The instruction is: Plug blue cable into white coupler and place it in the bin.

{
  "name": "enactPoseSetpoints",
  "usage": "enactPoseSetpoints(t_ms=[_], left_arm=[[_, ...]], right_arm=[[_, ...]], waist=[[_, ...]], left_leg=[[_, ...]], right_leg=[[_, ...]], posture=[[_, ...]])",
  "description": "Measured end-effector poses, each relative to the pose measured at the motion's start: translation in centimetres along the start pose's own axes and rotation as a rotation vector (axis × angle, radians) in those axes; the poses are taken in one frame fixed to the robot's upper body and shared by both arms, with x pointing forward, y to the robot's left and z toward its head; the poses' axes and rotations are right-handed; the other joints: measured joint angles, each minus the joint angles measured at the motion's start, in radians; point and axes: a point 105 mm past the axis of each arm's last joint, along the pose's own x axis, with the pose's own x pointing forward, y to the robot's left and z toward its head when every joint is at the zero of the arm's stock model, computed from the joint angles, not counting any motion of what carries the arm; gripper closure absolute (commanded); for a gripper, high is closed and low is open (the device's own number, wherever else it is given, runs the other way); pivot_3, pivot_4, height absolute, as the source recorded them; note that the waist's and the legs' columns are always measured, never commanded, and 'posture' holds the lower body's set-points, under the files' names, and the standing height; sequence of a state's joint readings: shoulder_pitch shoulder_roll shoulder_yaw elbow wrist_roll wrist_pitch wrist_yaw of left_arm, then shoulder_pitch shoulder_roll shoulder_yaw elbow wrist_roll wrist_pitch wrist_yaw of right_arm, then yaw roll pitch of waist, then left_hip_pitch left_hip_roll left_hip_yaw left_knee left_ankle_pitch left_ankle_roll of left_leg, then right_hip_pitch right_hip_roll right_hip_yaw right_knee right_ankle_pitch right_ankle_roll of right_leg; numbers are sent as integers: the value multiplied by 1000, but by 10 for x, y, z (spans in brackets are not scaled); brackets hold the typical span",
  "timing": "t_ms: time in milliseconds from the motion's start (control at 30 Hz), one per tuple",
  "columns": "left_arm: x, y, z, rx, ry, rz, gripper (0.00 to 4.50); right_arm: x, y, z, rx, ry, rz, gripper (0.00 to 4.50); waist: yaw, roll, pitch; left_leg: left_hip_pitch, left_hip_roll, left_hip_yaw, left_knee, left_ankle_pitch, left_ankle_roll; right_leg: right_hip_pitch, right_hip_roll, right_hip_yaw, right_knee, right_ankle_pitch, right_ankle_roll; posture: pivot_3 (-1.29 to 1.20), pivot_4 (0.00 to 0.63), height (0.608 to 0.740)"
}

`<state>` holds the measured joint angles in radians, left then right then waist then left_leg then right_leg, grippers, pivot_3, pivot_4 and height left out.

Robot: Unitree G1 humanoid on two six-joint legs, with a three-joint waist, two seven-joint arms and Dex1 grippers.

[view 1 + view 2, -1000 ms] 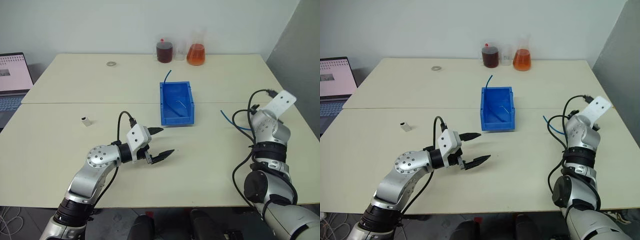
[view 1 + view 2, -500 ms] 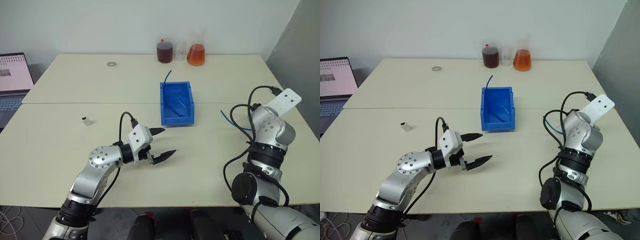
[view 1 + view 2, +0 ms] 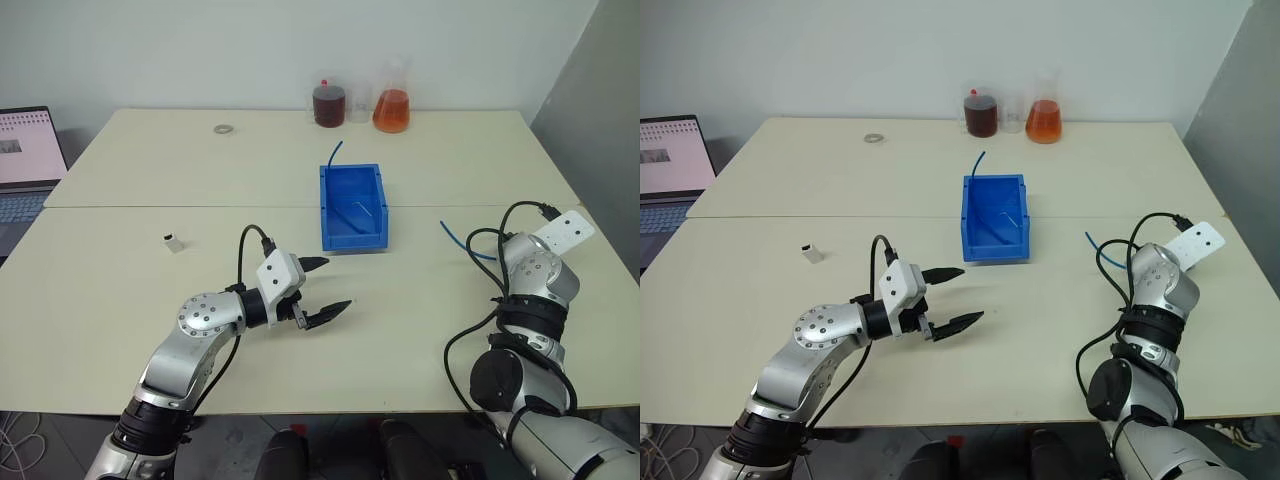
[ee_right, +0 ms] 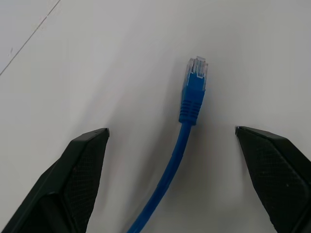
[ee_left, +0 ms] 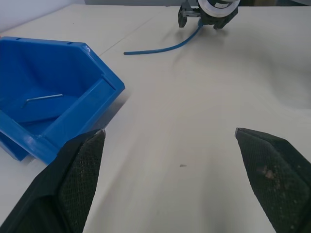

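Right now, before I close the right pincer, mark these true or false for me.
1. The blue cable lies between the open fingers of the right pincer, unheld. True.
2. The white coupler is already in the bin. False: it sits on the table, off to the bin's left.
3. The left pincer is open and empty. True.
4. The cable's plug is seated in the coupler. False: the plug end is bare.

Bare table (image 3: 420, 310) btwn grippers (bin (image 3: 353, 206) blocks further back).
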<state>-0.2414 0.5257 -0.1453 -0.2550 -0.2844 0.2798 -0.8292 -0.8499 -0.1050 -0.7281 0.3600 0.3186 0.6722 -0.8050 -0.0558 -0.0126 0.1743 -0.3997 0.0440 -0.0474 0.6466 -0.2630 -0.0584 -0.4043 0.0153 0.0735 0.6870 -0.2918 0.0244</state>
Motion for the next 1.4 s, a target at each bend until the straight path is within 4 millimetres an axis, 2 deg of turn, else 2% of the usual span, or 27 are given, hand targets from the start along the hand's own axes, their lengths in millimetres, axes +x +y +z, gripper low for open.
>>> enactPoseSetpoints(t_ms=[233,467,767,933,1000,1167,1300,1400], left_arm=[[-1,1,1,14,6,5,0],[-1,1,1,18,9,6,0],[-1,1,1,17,12,6,0],[-1,0,1,21,16,-9,0],[-4,-4,0,38,27,-44,0],[-15,-10,-6,62,73,-120,0],[-25,-20,-10,44,83,-187,0],[-28,-30,-10,35,78,-212,0]], right_arm=[[2,-1,0,34,1,-6,2697],[4,-5,0,39,5,-25,4401],[3,-5,0,26,6,-7,4446],[-6,21,-1,-123,35,232,4446],[-12,26,6,-264,5,343,4446],[-26,31,42,-545,-103,554,4446],[-53,44,41,-889,-91,897,4446],[-71,39,23,-1173,-74,1121,4446]], waist=[[-3,-1,0],[-5,0,0],[-5,0,0],[-5,2,1],[-3,3,2],[5,5,3],[2,6,3],[2,6,3]], left_leg=[[1,0,0,0,0,0],[2,0,0,0,0,1],[2,0,0,0,1,1],[1,0,0,-1,1,1],[0,0,0,-1,1,1],[-1,0,1,-1,0,1],[-1,1,0,-2,0,2],[-1,1,0,-2,0,2]], right_leg=[[0,0,0,2,0,0],[0,1,1,3,0,0],[0,1,1,3,0,0],[-1,1,1,3,0,0],[-1,1,0,2,0,0],[-1,0,1,-2,0,0],[-1,1,0,-5,0,0],[-1,1,0,-6,0,0]], posture=[[0,150,740],[0,150,740],[0,150,740],[0,150,740],[0,150,740],[0,150,740],[0,150,740],[0,150,740]])
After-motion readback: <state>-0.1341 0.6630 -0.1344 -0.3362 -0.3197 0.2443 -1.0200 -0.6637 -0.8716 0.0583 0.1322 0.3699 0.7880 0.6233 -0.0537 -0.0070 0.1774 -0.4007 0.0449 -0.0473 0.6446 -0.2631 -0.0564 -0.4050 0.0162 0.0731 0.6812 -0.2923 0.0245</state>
